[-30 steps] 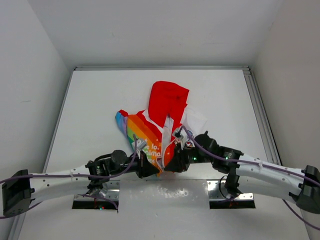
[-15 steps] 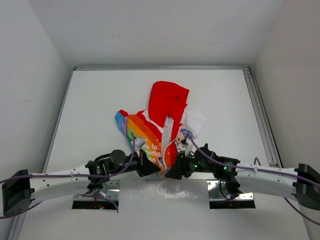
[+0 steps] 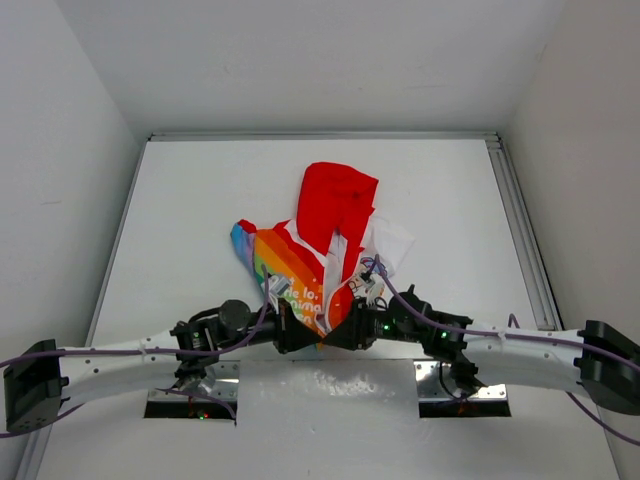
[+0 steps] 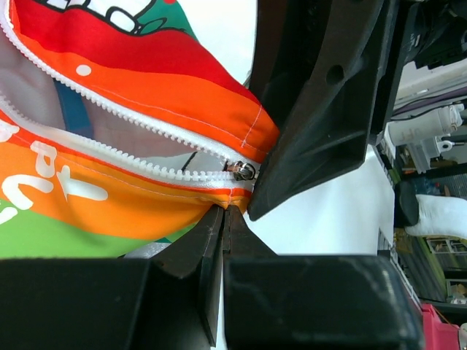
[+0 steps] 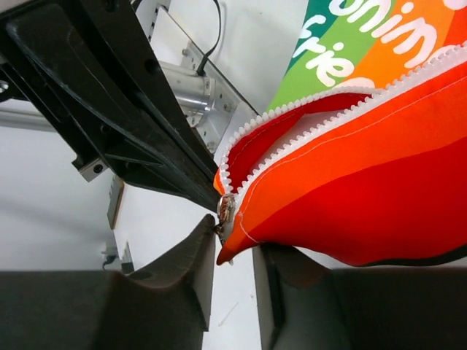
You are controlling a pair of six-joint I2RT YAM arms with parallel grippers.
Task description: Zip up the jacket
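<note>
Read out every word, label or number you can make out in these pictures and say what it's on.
"nim": white letters on the jacket, right wrist view, word cut off.
"rie": the line below, also cut off.
Left wrist view: more white letters on the jacket, sideways and cut off, unreadable.
Overhead view: the jacket's print is too small to read.
</note>
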